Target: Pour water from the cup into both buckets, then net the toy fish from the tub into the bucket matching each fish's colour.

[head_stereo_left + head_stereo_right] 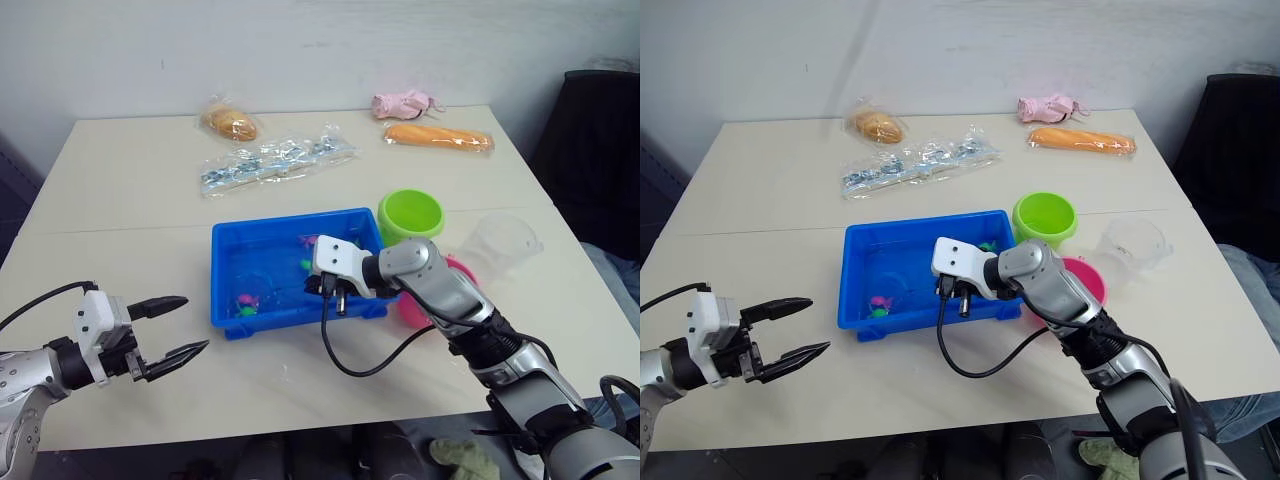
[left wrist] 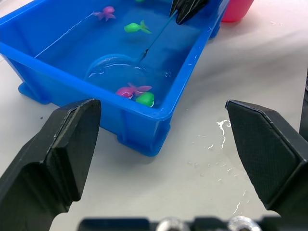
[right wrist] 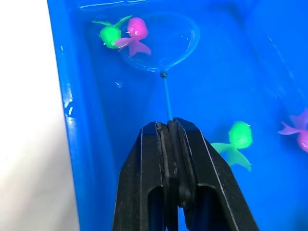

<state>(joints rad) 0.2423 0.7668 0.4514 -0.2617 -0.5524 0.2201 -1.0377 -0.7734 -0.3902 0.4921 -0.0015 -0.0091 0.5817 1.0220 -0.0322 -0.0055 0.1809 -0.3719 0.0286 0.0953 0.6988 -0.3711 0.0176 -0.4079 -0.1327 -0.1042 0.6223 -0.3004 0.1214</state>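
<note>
Netting stage: right gripper fingers clamped on net in tub, fish at its 11 o'clock rim, unscooped; left gripper fingers apart, idle.

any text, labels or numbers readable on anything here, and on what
None can be read.
The tub, the green bucket, the pink bucket and the cup show no markings.
The clear packets at the back of the table may carry print, but it is too small to read.
</note>
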